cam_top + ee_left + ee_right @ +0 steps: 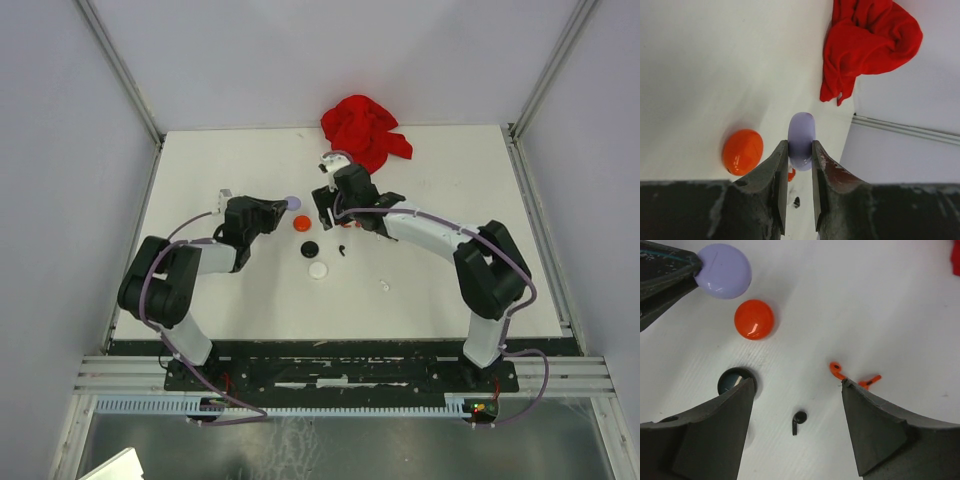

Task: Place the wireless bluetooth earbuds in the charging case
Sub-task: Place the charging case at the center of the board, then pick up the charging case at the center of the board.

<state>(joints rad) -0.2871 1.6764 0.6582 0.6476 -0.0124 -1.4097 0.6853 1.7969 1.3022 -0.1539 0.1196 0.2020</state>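
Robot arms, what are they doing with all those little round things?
The left arm has its jaws shut on a lilac round plastic case, holding it on edge. The right arm has its jaws open near a tiny black stemmed earbud on the white table, with two red earbuds beside it. An orange-red round case and a black round case lie nearby.

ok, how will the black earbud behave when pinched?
Black earbud: tiny, round head on a thin stem, so it probably pivots or skitters when nudged. Looks like hard plastic, likely light and stiff. The right gripper is far broader; it may slip out.
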